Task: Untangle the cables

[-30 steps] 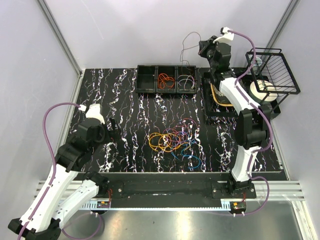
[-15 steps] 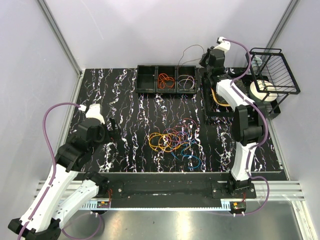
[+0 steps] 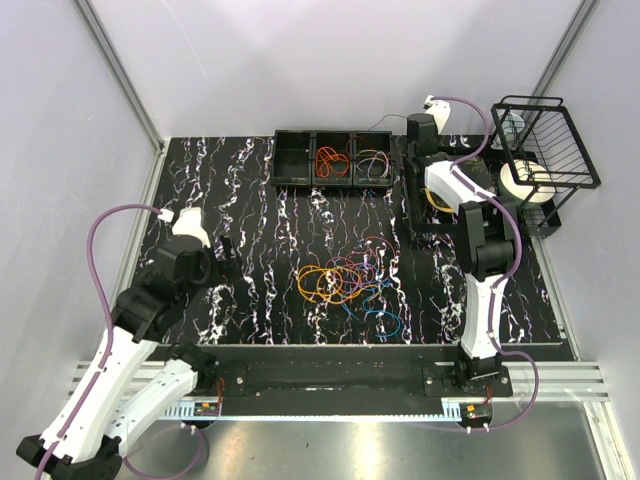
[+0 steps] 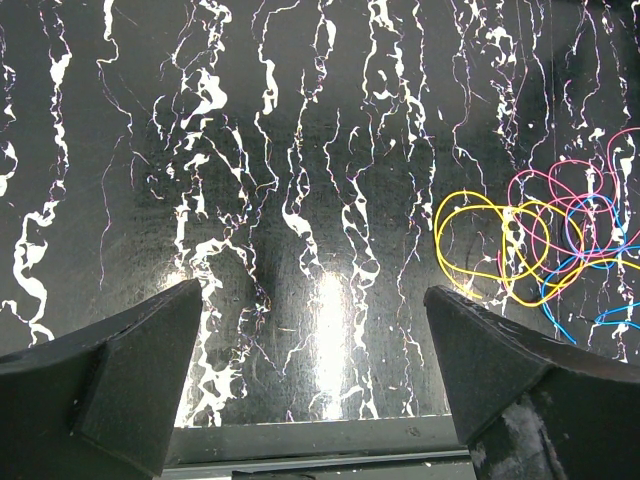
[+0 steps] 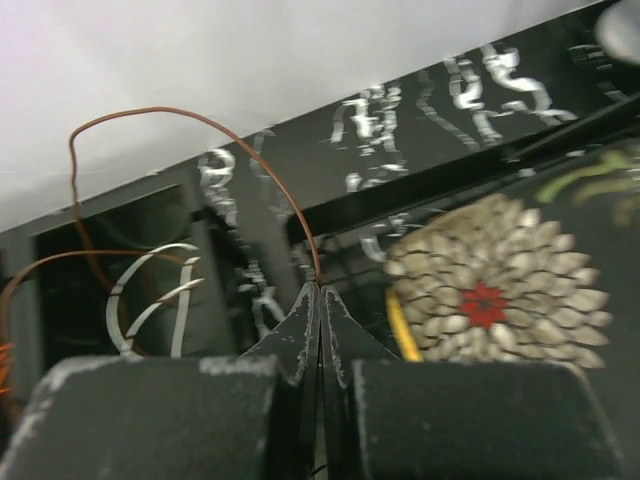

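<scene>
A tangle of thin cables (image 3: 345, 280), yellow, orange, pink-purple and red with a blue one (image 3: 385, 322) at its near side, lies mid-table. In the left wrist view its yellow loops (image 4: 480, 235), pink loops (image 4: 560, 190) and blue strand (image 4: 580, 300) lie at the right. My left gripper (image 3: 228, 258) hovers left of the tangle, open and empty (image 4: 315, 370). My right gripper (image 3: 408, 145) is at the back, by the right end of a black three-compartment tray (image 3: 293, 160). It is shut (image 5: 320, 285) on a thin brown cable (image 5: 200, 115) that arcs up to the left.
The tray's middle compartment holds orange cables (image 3: 330, 160); its right one holds pale and brown cables (image 3: 372, 162). A black frame with a patterned plate (image 5: 490, 300) stands right of the tray. A wire dish rack (image 3: 545, 140) stands at the back right corner.
My right arm has come down from high against the back wall toward the tray's right end, carrying the brown cable with it. The left arm and the tangle have not moved.
</scene>
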`<state>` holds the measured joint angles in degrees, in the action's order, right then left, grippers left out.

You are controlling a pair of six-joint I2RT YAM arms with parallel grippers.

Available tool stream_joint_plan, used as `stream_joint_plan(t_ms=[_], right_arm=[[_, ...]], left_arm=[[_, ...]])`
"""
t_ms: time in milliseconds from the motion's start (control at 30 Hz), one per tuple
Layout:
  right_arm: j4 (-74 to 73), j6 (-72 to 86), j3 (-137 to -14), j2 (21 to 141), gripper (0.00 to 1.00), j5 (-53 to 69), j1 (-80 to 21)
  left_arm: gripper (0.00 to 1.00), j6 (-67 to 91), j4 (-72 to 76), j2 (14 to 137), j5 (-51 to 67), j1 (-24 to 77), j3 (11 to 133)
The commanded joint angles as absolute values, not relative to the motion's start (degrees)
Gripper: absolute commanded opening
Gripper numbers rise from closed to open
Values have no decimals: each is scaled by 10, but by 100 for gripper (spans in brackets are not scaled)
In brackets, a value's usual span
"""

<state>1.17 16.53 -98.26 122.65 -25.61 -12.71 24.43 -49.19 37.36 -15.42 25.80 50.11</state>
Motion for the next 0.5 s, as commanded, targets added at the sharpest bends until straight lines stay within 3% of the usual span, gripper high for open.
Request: stream_joint_plan(t_ms=[0, 467], right_arm=[[15, 116, -1003, 1211, 0, -337, -128], [77, -19, -975, 1169, 0, -400, -126]], left_arm=[[96, 243, -462, 377, -157, 256, 498], [96, 244, -461, 379, -161, 256, 498]])
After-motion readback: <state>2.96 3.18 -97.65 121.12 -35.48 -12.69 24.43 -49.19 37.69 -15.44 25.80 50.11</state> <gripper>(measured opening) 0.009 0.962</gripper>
